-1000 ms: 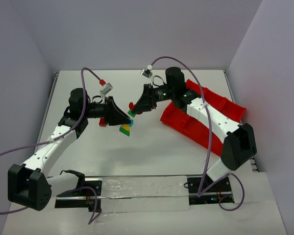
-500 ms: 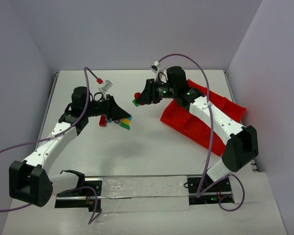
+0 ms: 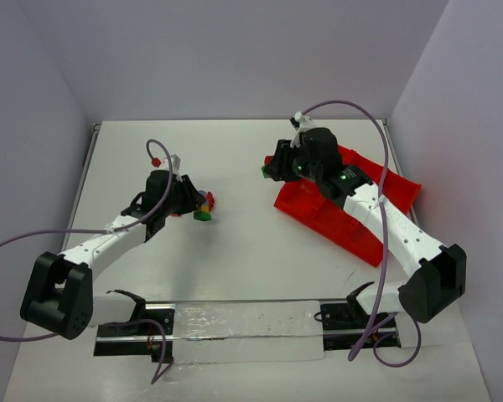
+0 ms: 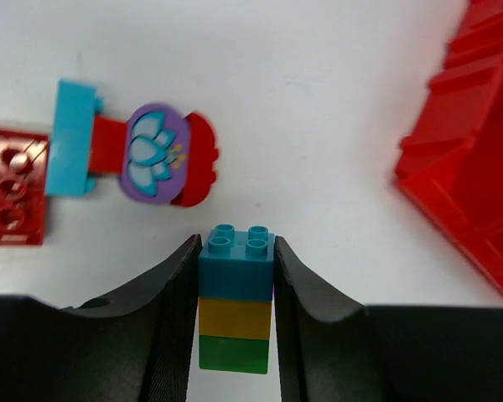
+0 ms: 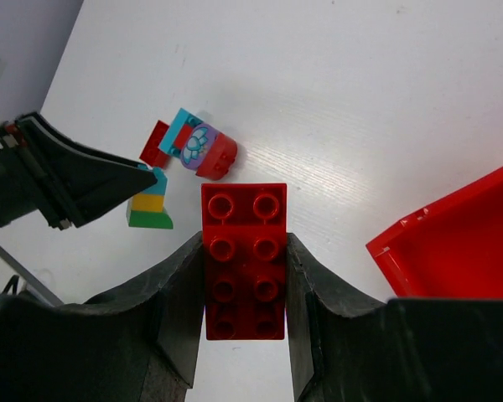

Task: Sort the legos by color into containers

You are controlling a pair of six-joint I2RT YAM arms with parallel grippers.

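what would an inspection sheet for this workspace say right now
surface: white table
job's things: red tray at right; flat red brick and teal-red-purple cluster loose on the table
clutter: nothing seen
grippers: left gripper shut on teal-yellow-green stack; right gripper shut on long red brick
cables: purple cables loop off both wrists
surroundings: plain pale walls on three sides

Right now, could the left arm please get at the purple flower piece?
Probably not yet: the left gripper is shut on a three-brick stack, though the purple flower piece lies close ahead, unobstructed.
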